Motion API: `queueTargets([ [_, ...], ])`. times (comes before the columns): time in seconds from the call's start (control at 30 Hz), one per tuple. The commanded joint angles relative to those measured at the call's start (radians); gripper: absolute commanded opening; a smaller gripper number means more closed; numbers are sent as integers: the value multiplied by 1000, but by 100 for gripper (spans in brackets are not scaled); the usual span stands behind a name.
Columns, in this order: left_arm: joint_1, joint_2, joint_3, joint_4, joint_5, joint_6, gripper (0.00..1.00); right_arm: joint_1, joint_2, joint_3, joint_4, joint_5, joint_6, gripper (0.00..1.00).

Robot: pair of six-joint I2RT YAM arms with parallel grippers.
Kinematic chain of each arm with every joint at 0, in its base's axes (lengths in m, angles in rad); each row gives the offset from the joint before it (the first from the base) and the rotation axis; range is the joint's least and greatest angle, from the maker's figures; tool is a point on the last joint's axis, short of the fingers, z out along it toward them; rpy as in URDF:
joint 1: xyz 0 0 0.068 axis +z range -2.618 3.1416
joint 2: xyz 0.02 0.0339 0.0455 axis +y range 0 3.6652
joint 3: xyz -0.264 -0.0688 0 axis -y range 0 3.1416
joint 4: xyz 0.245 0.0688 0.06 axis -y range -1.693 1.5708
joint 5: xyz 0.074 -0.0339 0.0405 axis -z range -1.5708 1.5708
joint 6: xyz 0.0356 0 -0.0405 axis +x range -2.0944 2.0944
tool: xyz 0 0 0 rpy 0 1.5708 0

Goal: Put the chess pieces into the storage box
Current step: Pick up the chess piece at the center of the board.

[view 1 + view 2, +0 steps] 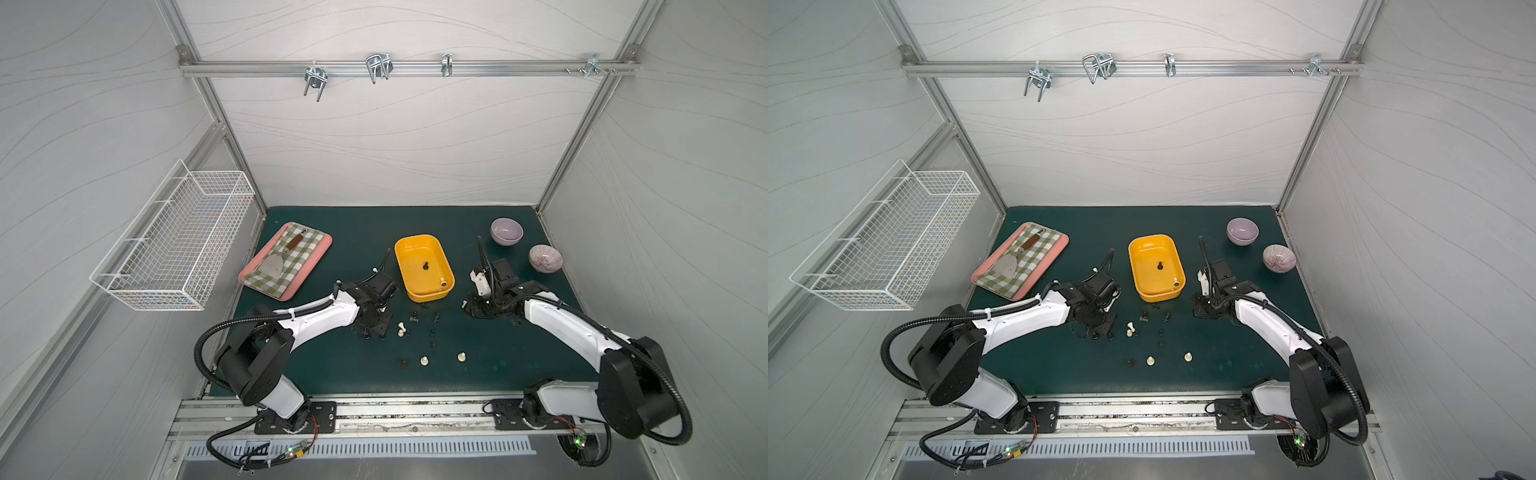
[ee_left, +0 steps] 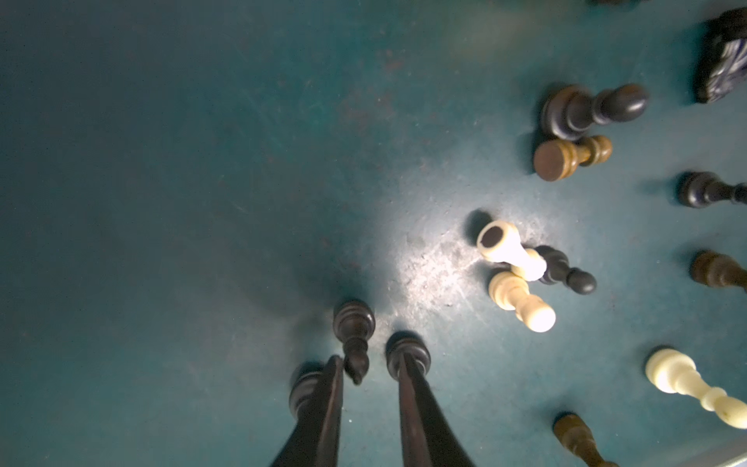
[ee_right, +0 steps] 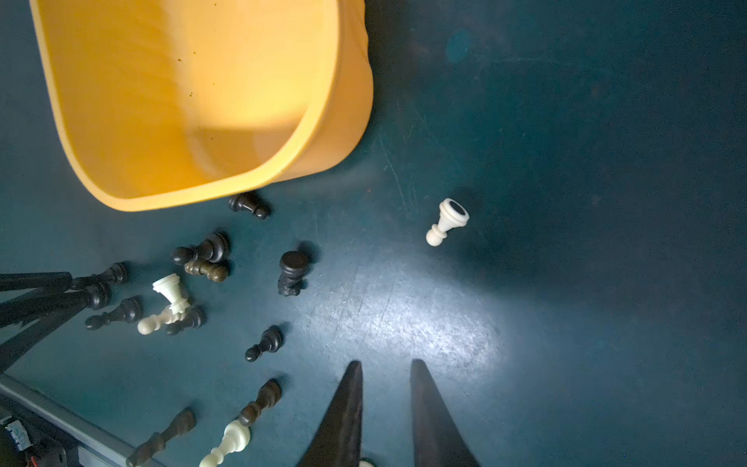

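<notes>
Nearest the front edge of the dark green table mat [image 1: 332, 374], three of the small turned chess pieces [image 1: 424, 360] appear to stand in a loose row, one dark brown and two cream.

Just beyond them, the black, two-fingered left gripper [image 2: 370, 362] is down at the mat, its fingers a narrow gap apart. An upright dark bishop-like piece [image 2: 353, 339] stands in that gap and is slimmer than it. Its head is close against one finger, though I cannot tell whether they touch. Two more dark pieces stand just outside the fingers.

Toward the middle, a cream piece lies tipped against a standing cream pawn and a standing black one, and one cream base shows a dark felt disc. A little farther on, a black pawn stands beside a brown one lying on its side, and a black knight [image 3: 291, 273] lies tipped with its round base showing.

The black right gripper [image 3: 386, 362] has its fingers slightly parted with nothing between the tips. A lone cream pawn [image 3: 446, 220] lies on its side ahead of them, apart from them.

Farther back, the shallow yellow plastic storage box [image 1: 428, 296] with rounded corners sits mid-table. A black pawn [image 3: 248, 204] lies just beside its near wall. In both top views the box holds one dark piece [image 1: 424, 266] near the middle and one cream piece [image 1: 443, 281] in the near right corner.

Behind these are a pink tray [image 1: 248, 272] with a checked cloth, a lilac bowl [image 1: 506, 230] and a striped bowl [image 1: 545, 257]. A white wire basket [image 1: 174, 237] hangs on the left wall.
</notes>
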Motion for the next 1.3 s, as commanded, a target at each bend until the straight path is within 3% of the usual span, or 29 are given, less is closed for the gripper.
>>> queueTargets([
  [0.0,-5,17,36,24,-19,0,24,-7,-11,-11,6,-10,2,24],
  [0.63,-5,30,34,38,-23,3,8,-7,-9,-11,6,-12,2,24],
  [1.27,-5,-13,107,-1,0,26,5,-7,-12,-2,0,-11,-5,24],
])
